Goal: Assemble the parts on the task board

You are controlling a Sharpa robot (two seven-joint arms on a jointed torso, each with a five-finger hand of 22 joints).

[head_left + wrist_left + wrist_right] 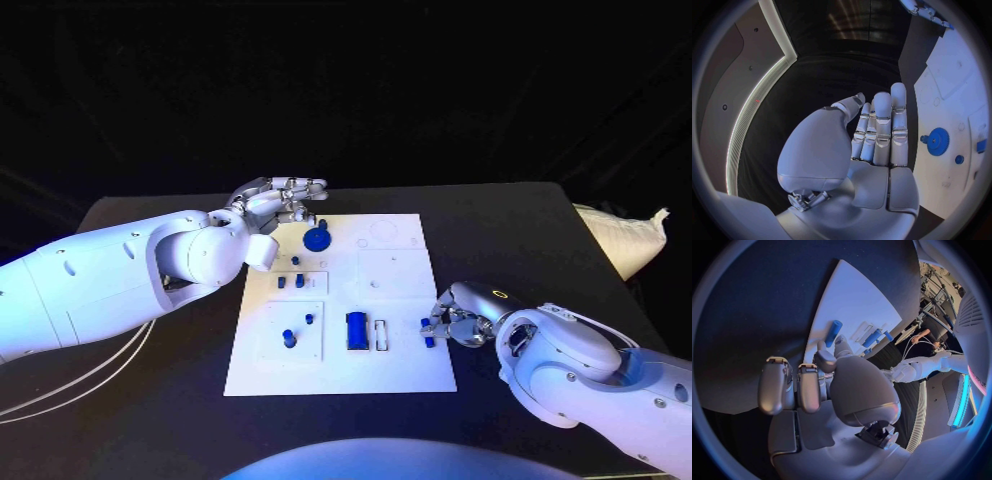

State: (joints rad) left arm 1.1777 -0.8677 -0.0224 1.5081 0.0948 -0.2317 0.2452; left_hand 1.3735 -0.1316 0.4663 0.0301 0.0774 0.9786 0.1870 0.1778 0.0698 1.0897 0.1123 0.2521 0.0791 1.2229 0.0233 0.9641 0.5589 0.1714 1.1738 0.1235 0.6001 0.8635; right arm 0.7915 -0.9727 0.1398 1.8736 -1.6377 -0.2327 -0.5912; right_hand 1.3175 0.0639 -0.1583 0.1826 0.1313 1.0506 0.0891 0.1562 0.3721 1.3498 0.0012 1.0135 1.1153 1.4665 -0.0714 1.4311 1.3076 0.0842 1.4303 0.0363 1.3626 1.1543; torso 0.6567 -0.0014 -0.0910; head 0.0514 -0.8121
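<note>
**Task board [397, 375]: white plate mid-table, one blue part pinched at its right edge**

Lies flat in the centre of the head view, on the black table [144, 420], long side running up the frame. Carries several blue parts: a round gear [316, 239] near the upper left corner, also seen beside the fingers in the left wrist view [937, 141]; two small pegs [290, 282] just below it; a short pin [309, 319] and a rounded piece [289, 339] in the lower left area; a tall block [356, 330] at lower centre, with a pale slot [381, 335] just to its right.

Left hand [277, 203] hovers at upper left of the board, just above the gear, apart from it. Fingers [881, 127] held straight and close together in the left wrist view, thumb alongside, nothing in the grasp.

Right hand [459, 318] sits at the board's right edge, lower right of centre in the head view. Pinches a small blue cylinder [428, 332] between thumb and a fingertip; in the right wrist view the cylinder [833, 333] sticks out beyond the fingertips, over the white board [854, 295]. Other fingers [776, 385] curled in beside it.
</note>
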